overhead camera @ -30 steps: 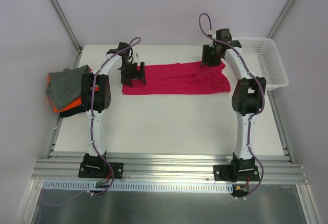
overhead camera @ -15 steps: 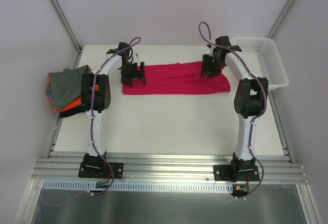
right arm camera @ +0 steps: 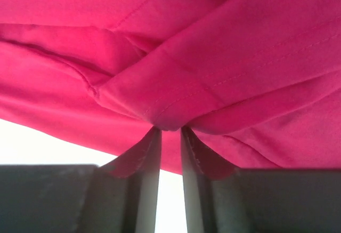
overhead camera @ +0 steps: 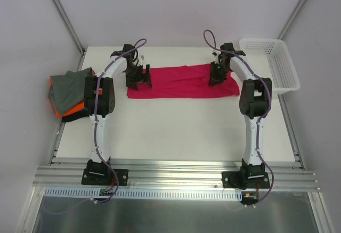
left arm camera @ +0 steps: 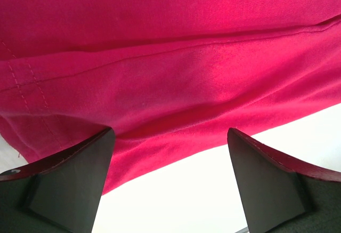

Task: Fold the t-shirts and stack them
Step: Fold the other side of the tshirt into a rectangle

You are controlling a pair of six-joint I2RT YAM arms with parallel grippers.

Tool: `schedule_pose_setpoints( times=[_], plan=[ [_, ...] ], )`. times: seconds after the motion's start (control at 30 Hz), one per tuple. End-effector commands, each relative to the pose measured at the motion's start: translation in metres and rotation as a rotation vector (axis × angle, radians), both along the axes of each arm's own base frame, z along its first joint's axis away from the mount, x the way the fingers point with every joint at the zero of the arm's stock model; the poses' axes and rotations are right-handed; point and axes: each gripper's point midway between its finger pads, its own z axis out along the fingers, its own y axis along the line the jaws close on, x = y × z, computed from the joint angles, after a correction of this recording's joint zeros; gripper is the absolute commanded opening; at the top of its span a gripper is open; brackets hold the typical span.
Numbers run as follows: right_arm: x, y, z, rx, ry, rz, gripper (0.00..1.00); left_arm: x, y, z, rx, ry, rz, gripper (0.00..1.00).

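- A magenta t-shirt (overhead camera: 184,81) is shown spread as a long band on the table (overhead camera: 176,126). Its long axis runs from one gripper across to the other.
- The left gripper (overhead camera: 137,78) is set at the band's left end. In the left wrist view its fingers (left arm camera: 69,179) are held wide apart. The cloth's near hem lies just ahead of and between them, and nothing is gripped.
- The right gripper (overhead camera: 218,77) is set near the band's right end. In the right wrist view its fingers (right arm camera: 146,158) are pressed almost together on a bunched fold of the magenta cloth, pinched right at the tips.
- From the right gripper, most of the shirt stretches toward the left gripper. Only a short part lies to its outer side.
- The right end is still rumpled and is being straightened. The pinched cloth would be tugged by the right arm toward the table's back edge, then let go.
- A pile of other shirts (overhead camera: 69,91) is seen well off to the outer side of the left gripper, apart from the magenta one.
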Motion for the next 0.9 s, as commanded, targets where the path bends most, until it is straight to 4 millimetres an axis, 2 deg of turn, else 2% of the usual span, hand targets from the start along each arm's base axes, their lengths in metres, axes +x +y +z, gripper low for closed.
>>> schedule_pose_setpoints(
  times=[0.0, 0.13, 0.33, 0.57, 0.7, 0.73, 0.87],
  plan=[
    [0.014, 0.014, 0.029, 0.049, -0.073, 0.011, 0.21, -0.004, 0.001, 0.007, 0.011, -0.001, -0.006, 0.89],
    [0.018, 0.017, 0.034, 0.053, -0.092, 0.008, 0.18, -0.004, 0.0, 0.007, 0.008, 0.0, -0.006, 0.89],
    [0.027, 0.018, 0.035, 0.049, -0.117, 0.011, 0.01, -0.004, 0.0, 0.006, 0.008, -0.001, -0.008, 0.89],
    [0.052, 0.022, 0.047, 0.041, -0.203, 0.016, 0.01, -0.005, 0.001, 0.005, 0.012, 0.003, -0.008, 0.89],
    [0.067, 0.028, 0.041, 0.035, -0.236, 0.026, 0.01, -0.005, 0.0, 0.005, 0.011, 0.003, -0.01, 0.89],
    [0.068, 0.029, 0.033, 0.032, -0.226, 0.027, 0.01, -0.006, 0.0, 0.005, 0.011, 0.005, -0.01, 0.89],
    [0.069, 0.041, 0.026, 0.037, -0.224, 0.045, 0.01, -0.007, 0.0, 0.006, 0.017, 0.002, -0.016, 0.89]
  ],
)
